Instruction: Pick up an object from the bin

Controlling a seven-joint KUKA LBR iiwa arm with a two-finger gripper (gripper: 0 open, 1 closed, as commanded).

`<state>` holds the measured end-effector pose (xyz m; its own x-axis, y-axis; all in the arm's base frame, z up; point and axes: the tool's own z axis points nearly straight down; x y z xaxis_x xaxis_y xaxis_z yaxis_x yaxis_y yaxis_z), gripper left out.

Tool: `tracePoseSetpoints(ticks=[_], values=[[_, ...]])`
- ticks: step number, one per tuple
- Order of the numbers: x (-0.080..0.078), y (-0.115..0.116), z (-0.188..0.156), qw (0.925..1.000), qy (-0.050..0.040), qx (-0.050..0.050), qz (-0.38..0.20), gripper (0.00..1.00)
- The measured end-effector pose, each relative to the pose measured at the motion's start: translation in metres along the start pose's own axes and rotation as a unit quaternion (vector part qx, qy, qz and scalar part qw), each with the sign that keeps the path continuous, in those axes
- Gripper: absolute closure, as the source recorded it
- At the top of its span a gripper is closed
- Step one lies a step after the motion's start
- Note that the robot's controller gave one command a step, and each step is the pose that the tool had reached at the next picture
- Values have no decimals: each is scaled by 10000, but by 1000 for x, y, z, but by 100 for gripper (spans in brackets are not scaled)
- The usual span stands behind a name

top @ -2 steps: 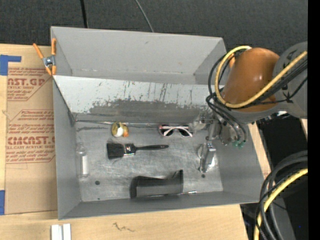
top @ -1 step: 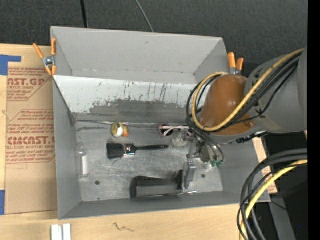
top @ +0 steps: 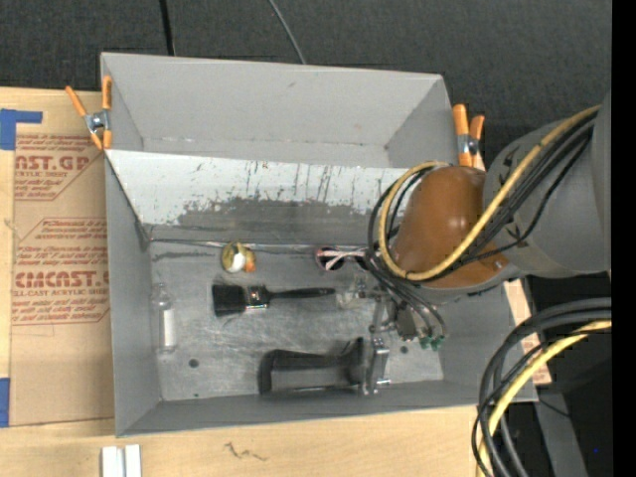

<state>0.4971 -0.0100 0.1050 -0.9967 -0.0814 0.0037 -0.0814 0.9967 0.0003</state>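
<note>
1 black handle [top: 303,373] is lying along bin's [top: 268,107] near wall, long axis running L-R; jaws are sitting at its right end, handle stretching leftward. Can't tell if jaws are open.

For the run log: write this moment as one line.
gripper: low at bin front | nearest: right end of long black tool | lifted: not yet

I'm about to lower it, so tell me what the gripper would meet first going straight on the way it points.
Probably the right end of the long black object low in the view; the gripper hangs over it, though depth is unclear.
</note>
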Motion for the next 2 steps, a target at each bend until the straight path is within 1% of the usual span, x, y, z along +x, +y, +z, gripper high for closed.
tracePoseSetpoints(ticks=[1, 2], values=[[10, 48, 5, 9981, -48, 2, -609, 0], [3, 42, 25, 9996, -146, 17, 232, 0]])
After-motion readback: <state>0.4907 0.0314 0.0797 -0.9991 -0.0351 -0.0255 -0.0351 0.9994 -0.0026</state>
